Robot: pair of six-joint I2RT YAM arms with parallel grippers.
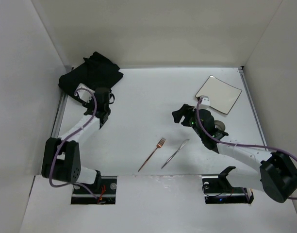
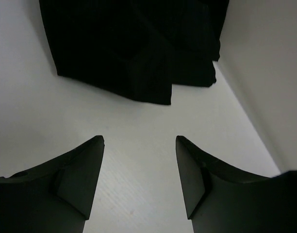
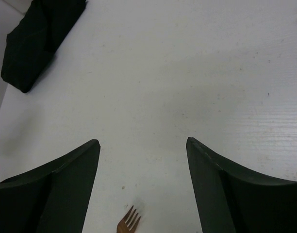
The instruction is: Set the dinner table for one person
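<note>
- My left gripper (image 2: pixel 139 141) is open, just short of the black mat (image 2: pixel 134 48); I should pinch its near edge, low on the desk (image 1: pixel 139 97).
- My right gripper (image 3: pixel 142 141) is open too, far from the mat.

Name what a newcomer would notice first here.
The crumpled black cloth in the far left corner stands out on the white dinner table, the open left gripper just short of it. A square glossy plate sits far right; a copper fork and silver utensil lie front centre.
</note>
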